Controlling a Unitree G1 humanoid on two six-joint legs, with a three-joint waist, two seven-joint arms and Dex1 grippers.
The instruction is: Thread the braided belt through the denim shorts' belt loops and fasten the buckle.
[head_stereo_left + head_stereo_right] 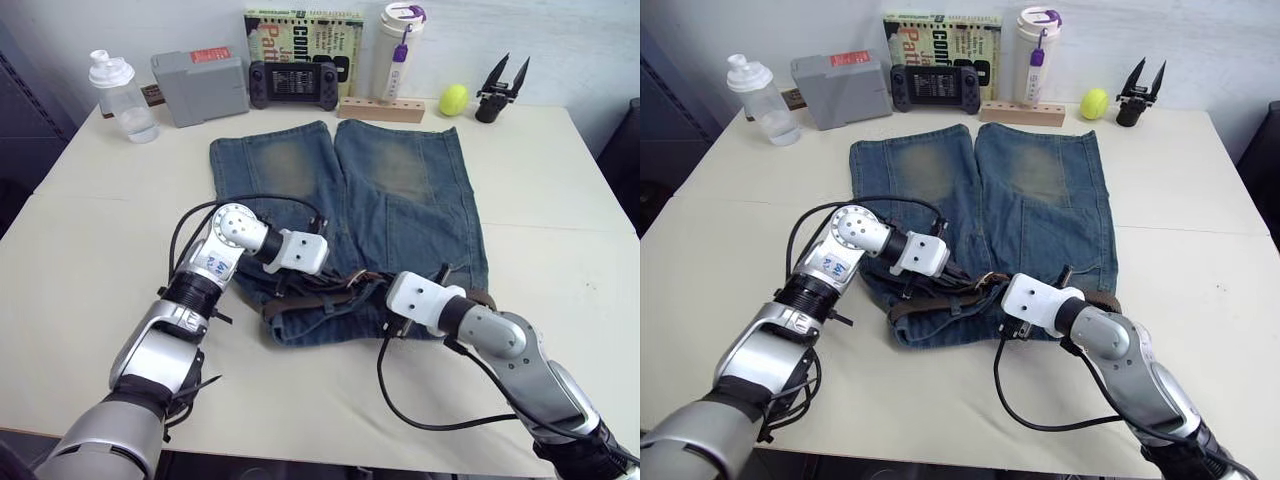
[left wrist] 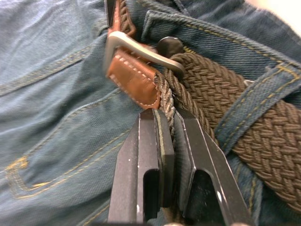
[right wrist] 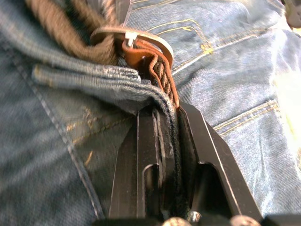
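Brown braided belt (image 2: 221, 94) runs along the waistband of the denim shorts (image 1: 400, 190) on the table (image 1: 90, 230), under a belt loop (image 2: 254, 101), its buckle (image 2: 141, 52) near the middle, with the left gripper (image 2: 170, 123) pinching the strap just behind the buckle and the right gripper (image 3: 165, 115) clamped on belt and denim edge together.

Even, fairly bright indoor light falls on the pale cream tabletop (image 1: 560, 200), with no harsh glare. Soft shadows lie close under the black cables and beneath the white-and-silver arms, toward six o'clock. The faded blue denim shorts (image 1: 400, 190) read crisp in the head views, as do objects along the wall at twelve o'clock. In the wrist views the close foreground blurs: the silver rectangular metal buckle (image 2: 141, 47) is smeared, and the brown woven braided belt (image 3: 61, 28) at eleven o'clock is soft. Denim at three o'clock there washes out pale.
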